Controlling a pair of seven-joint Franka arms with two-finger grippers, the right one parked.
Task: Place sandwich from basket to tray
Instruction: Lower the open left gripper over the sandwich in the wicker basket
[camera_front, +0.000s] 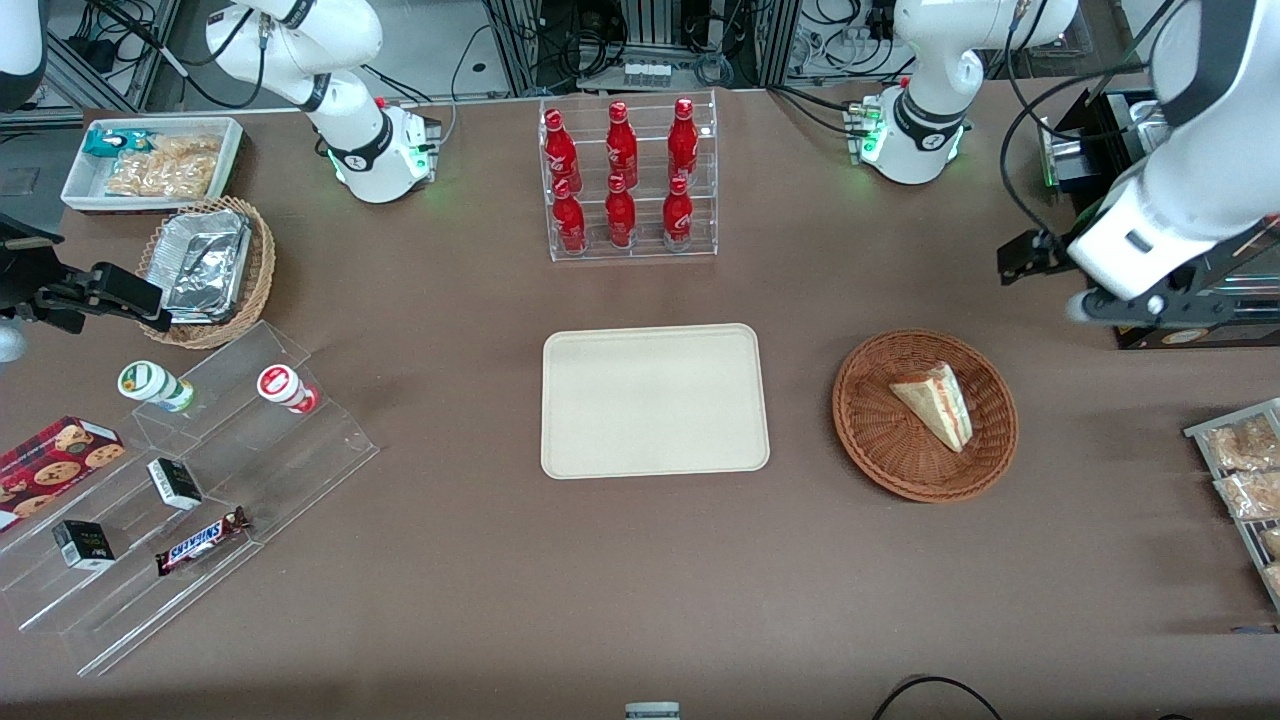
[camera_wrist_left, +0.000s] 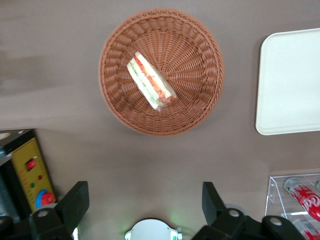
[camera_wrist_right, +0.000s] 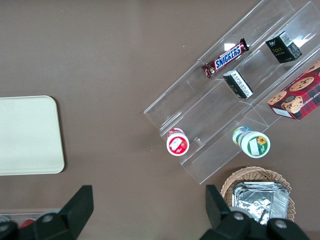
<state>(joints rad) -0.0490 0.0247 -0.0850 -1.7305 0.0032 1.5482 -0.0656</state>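
Hovering open tool (camera_wrist_left: 145, 207) above basket (camera_wrist_left: 161, 71)

sandwich (camera_front: 935, 403) in basket (camera_front: 870, 425), beside tray (camera_front: 655, 455)

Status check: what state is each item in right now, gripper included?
sandwich: lying in the basket, not gripped
basket: holds only the sandwich
tray: nothing on it
gripper: open, holding nothing, raised well above the table beside the basket
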